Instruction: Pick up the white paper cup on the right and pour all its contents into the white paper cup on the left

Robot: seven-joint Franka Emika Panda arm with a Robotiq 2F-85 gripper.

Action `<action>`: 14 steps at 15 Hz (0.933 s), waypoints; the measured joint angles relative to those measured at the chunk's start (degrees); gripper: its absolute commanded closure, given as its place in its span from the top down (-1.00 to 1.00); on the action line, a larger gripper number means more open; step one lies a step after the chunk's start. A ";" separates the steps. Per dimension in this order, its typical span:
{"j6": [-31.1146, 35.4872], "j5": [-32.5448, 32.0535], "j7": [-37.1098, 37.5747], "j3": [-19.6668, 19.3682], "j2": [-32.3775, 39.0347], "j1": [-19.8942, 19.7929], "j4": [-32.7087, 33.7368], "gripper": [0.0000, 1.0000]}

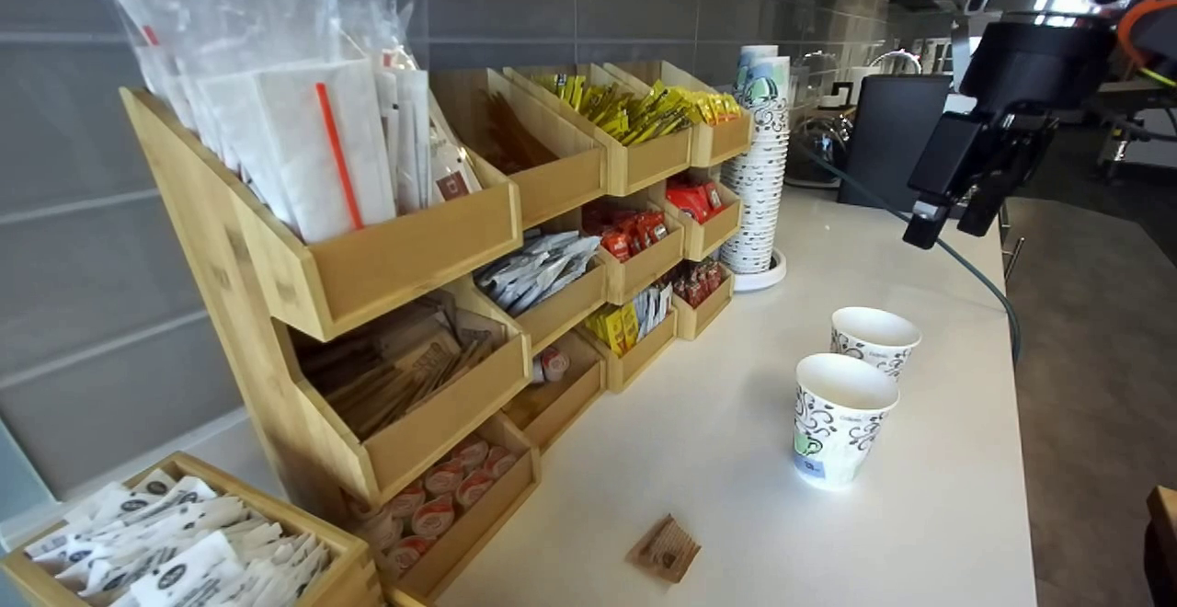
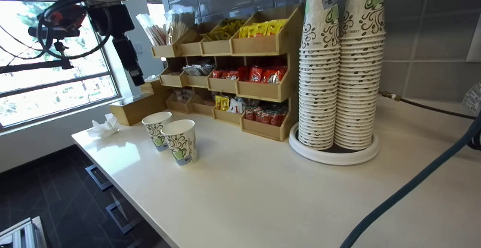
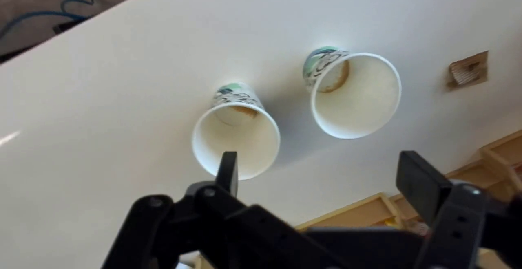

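Note:
Two white paper cups with a swirl print stand upright and close together on the white counter. In the wrist view the right cup (image 3: 359, 98) has a brown patch at its bottom, and the left cup (image 3: 244, 138) shows some brown there too. An exterior view has the right cup (image 1: 841, 423) in front, partly covering the left cup (image 1: 878, 336); they also appear as the right cup (image 2: 156, 127) and the left cup (image 2: 181, 142). My gripper (image 3: 318, 169) hangs above the counter, higher than both rims. Its fingers are wide apart with nothing between them, touching neither cup.
A wooden organizer (image 1: 423, 257) full of packets lines the wall, beside tall cup stacks (image 2: 319, 90) in a white tray. A brown packet (image 1: 667, 549) and a crumpled napkin (image 2: 103, 126) lie on the counter. A dark teal hose (image 2: 406, 195) crosses its far end.

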 measured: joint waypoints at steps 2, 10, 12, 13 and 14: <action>-2.42 -0.84 2.32 -1.24 0.03 -3.02 0.26 1.00; -6.48 -1.17 10.44 -4.38 4.37 -9.54 0.06 1.00; -6.48 -1.17 10.87 -4.35 4.52 -9.54 0.06 1.00; -6.49 -1.17 10.93 -4.35 4.52 -9.54 0.09 1.00; -6.51 -1.17 10.96 -4.35 4.52 -9.54 0.10 1.00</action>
